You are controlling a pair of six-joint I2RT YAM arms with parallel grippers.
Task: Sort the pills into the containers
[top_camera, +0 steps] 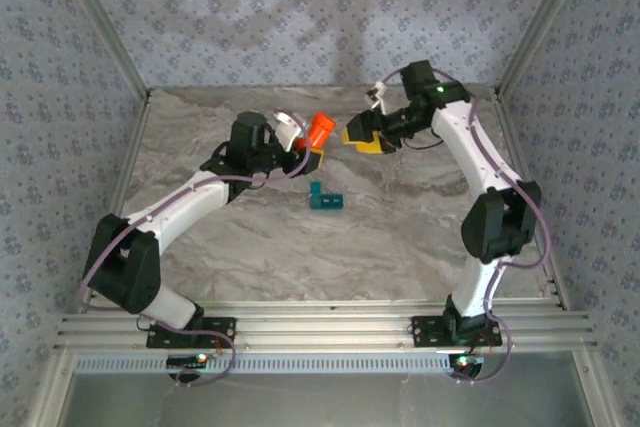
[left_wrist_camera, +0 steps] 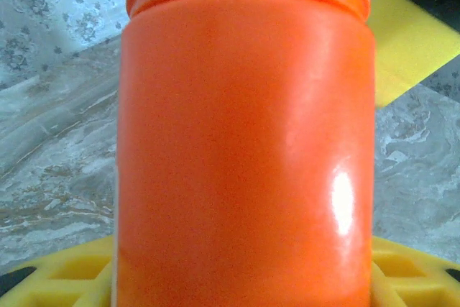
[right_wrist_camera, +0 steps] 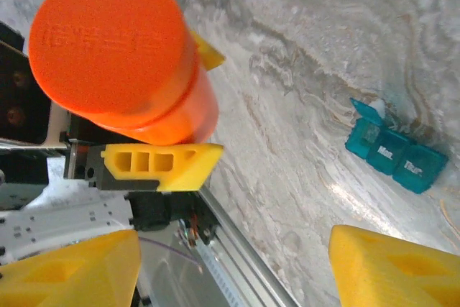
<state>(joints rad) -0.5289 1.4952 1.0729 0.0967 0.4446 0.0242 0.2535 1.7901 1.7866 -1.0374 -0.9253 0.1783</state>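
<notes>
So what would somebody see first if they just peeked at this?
A big bright orange bottle with its cap on, held up off the marble table at the far middle by the left gripper. Right beside the cap, the right gripper has its yellow fingers spread open with nothing in them. Nearer the arms' bases, a little teal pill box sits alone on the table.

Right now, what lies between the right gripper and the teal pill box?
A bare stretch of table separates the right gripper from the teal pill box; the top view shows it.
</notes>
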